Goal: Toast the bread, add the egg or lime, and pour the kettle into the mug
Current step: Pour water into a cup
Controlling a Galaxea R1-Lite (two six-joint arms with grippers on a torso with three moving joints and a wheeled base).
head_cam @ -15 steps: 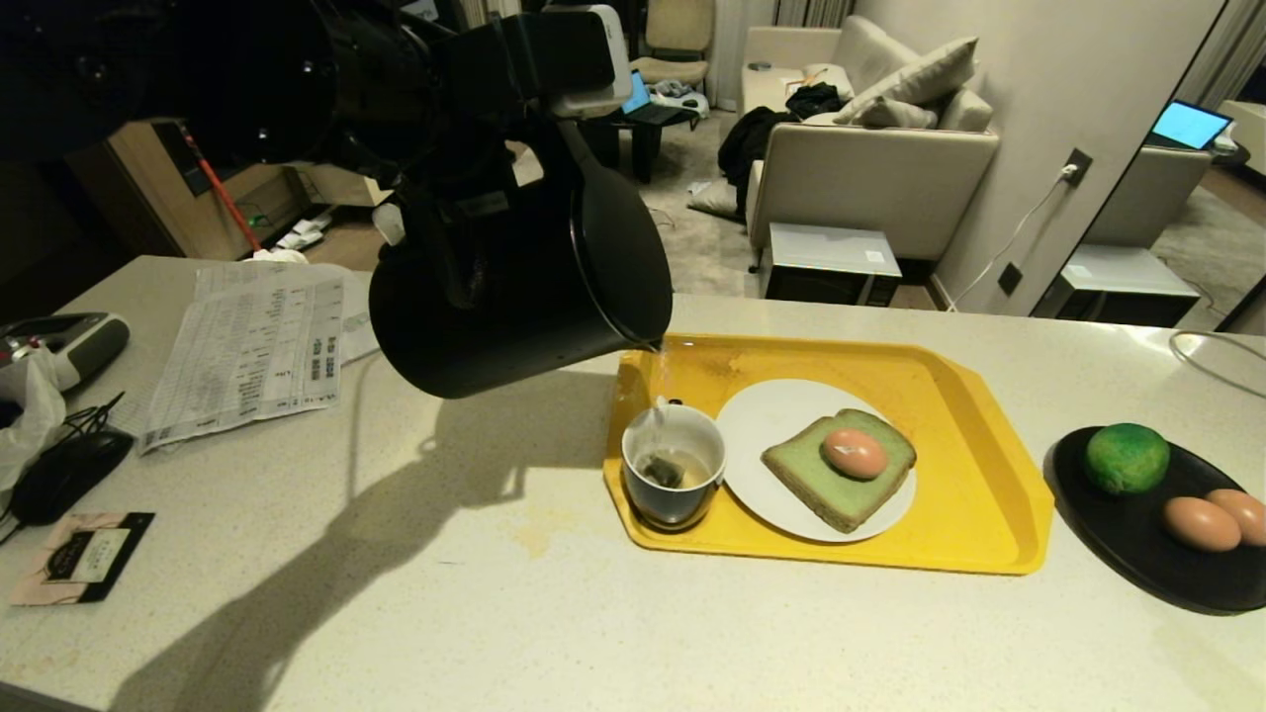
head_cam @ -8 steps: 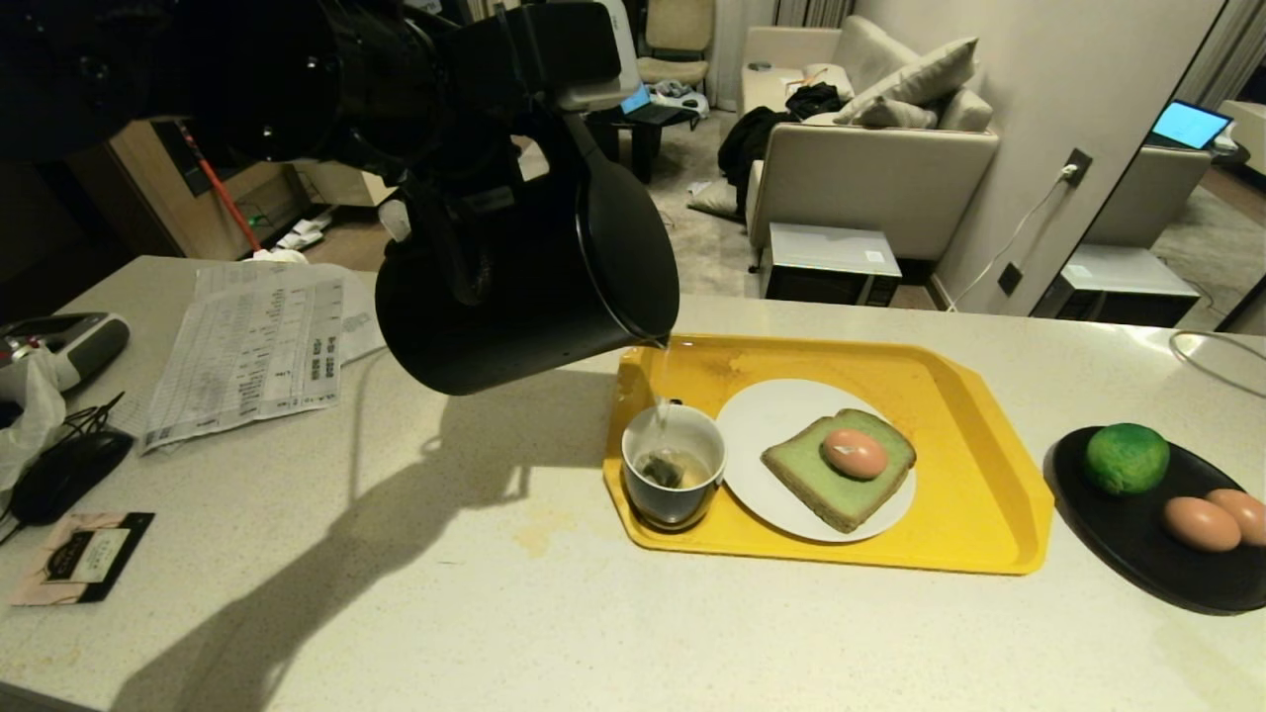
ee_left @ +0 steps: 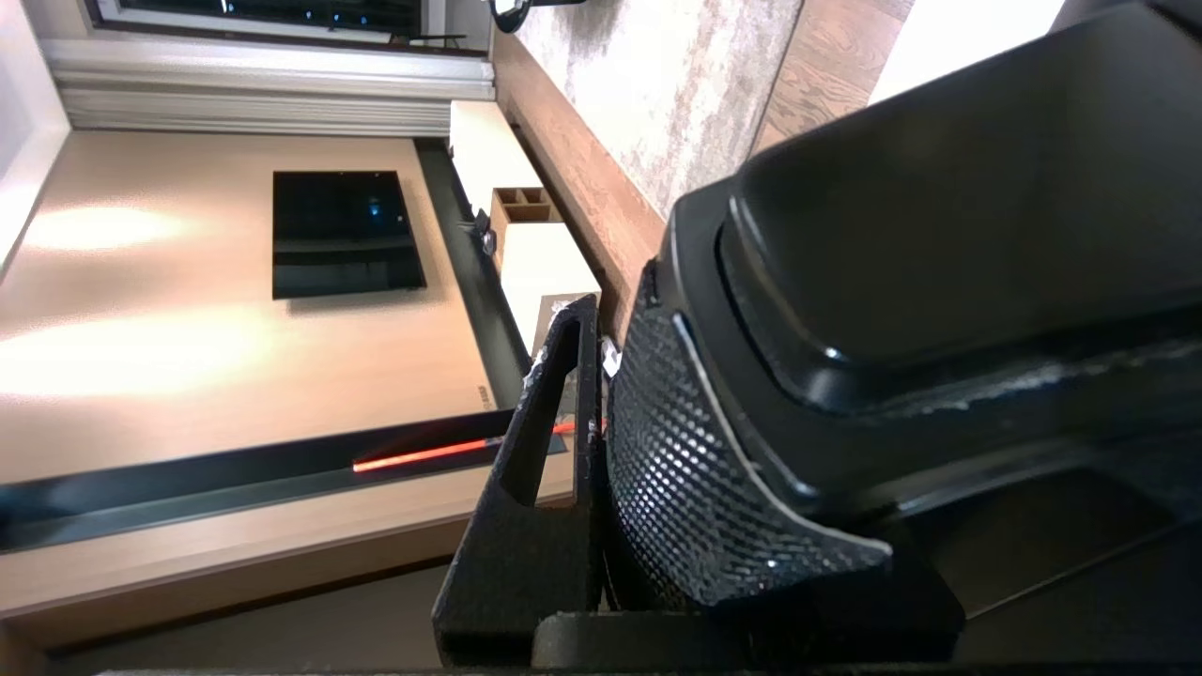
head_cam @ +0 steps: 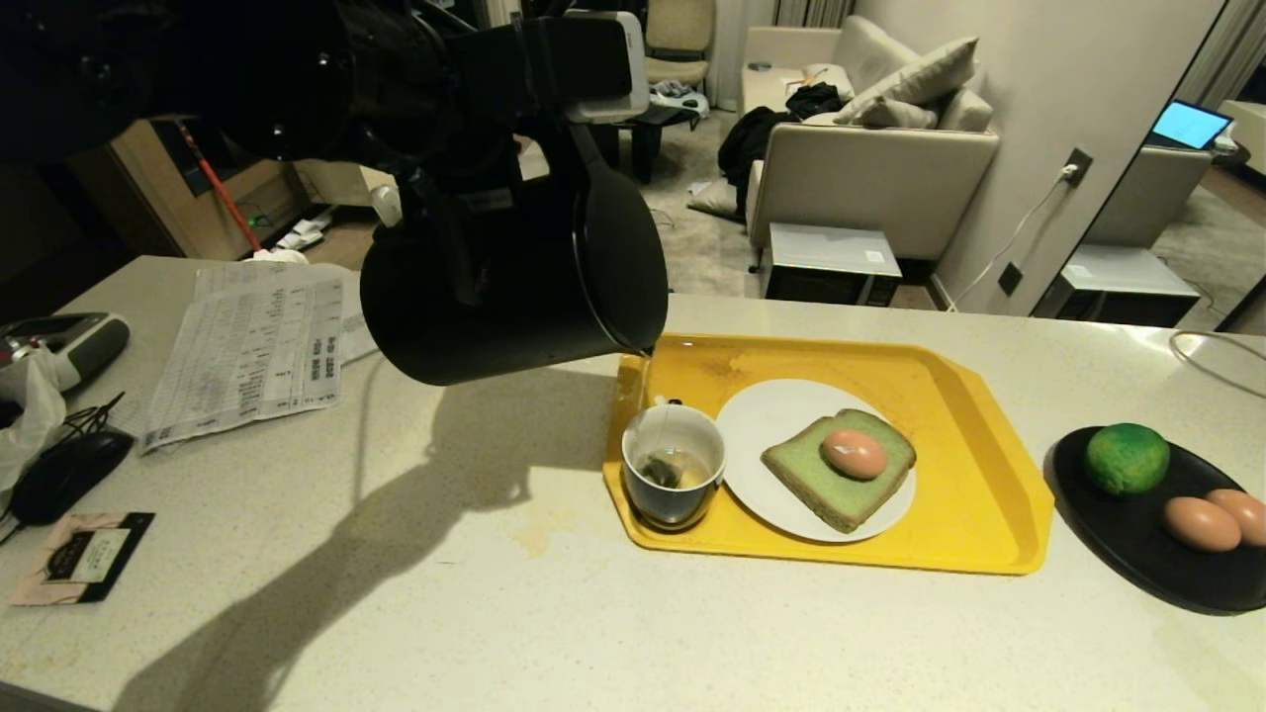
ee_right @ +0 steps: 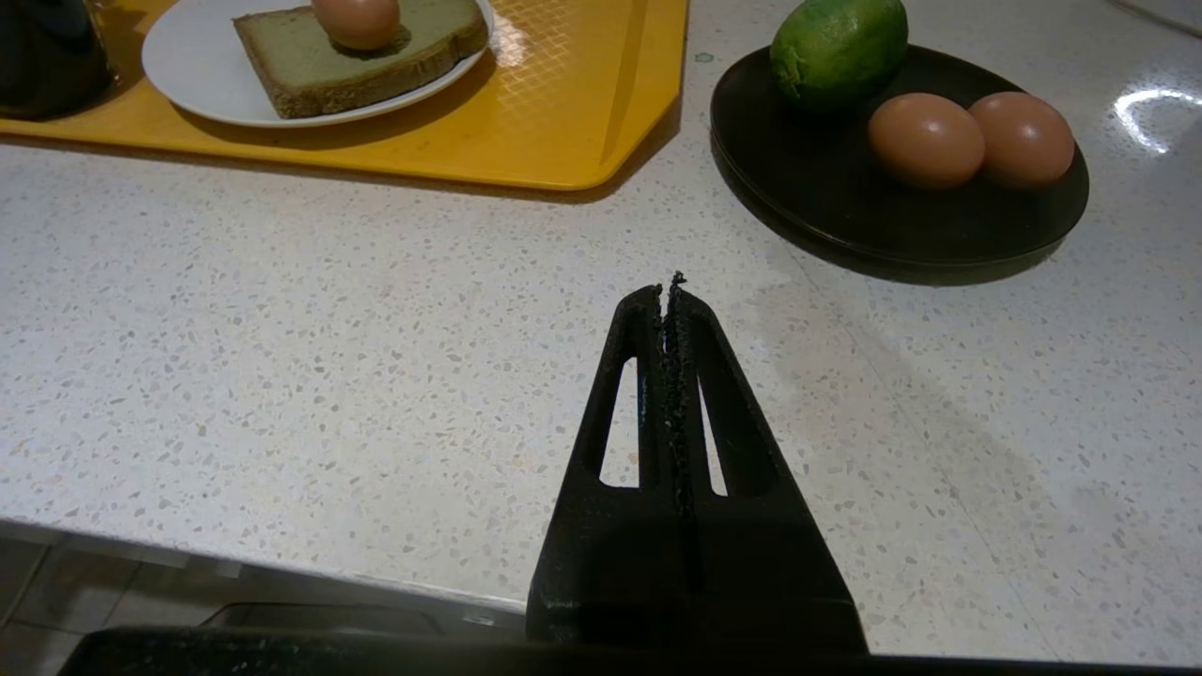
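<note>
My left gripper (ee_left: 601,347) is shut on the textured loop handle (ee_left: 676,451) of the black kettle (head_cam: 504,287). The kettle hangs tilted, its spout above the near-left corner of the yellow tray (head_cam: 979,475). Below the spout stands the mug (head_cam: 673,478), holding a tea bag and some liquid. Beside the mug, a white plate (head_cam: 771,415) carries the green bread (head_cam: 826,485) with the egg (head_cam: 855,452) on top. The lime (head_cam: 1127,458) lies on a black plate (head_cam: 1128,534). My right gripper (ee_right: 669,286) is shut and empty over the counter near its front edge.
Two plain brown eggs (head_cam: 1201,523) share the black plate with the lime. Printed papers (head_cam: 252,346), a computer mouse (head_cam: 64,475), a small card (head_cam: 84,554) and a grey device (head_cam: 64,341) lie on the counter's left side. A sofa stands behind the counter.
The kettle has shifted slightly left and tipped forward a little further. The water stream that fell from the spout into the mug no longer shows clearly. The right arm has not moved.
</note>
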